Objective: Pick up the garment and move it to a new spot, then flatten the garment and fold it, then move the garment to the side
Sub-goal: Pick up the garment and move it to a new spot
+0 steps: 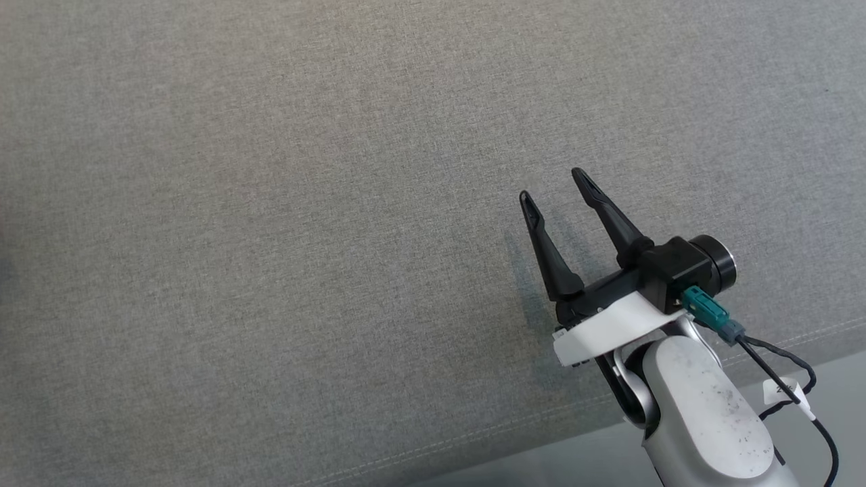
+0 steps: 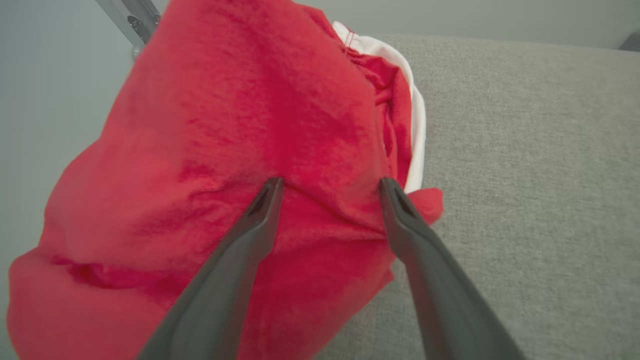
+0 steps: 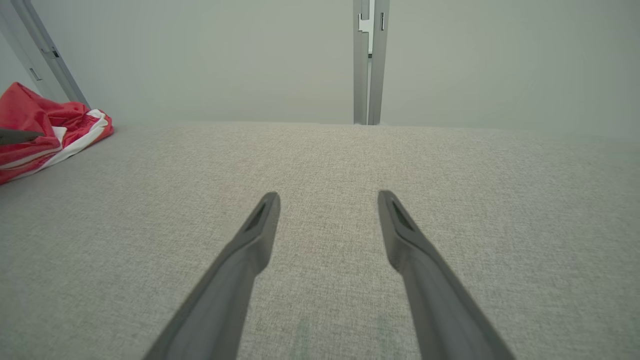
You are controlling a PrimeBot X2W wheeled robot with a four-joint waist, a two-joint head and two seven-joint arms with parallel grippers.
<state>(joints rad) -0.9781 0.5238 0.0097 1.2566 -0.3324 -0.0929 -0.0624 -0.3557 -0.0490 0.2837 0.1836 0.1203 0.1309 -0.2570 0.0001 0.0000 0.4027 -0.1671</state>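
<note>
While the left gripper hangs spread at the far-left garment (right gripper likewise released), pick-up seemingly needs a pinch.

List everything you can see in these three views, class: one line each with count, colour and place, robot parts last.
garment: one, red with white trim, crumpled at the surface's edge
padded surface: one, grey fabric, below both grippers
frame posts: two, silver, behind the surface's far edge
cable: one, black with a teal plug, at the right wrist
left gripper: one, dark, open, over the garment
right gripper: one, dark, open, over bare surface
</note>
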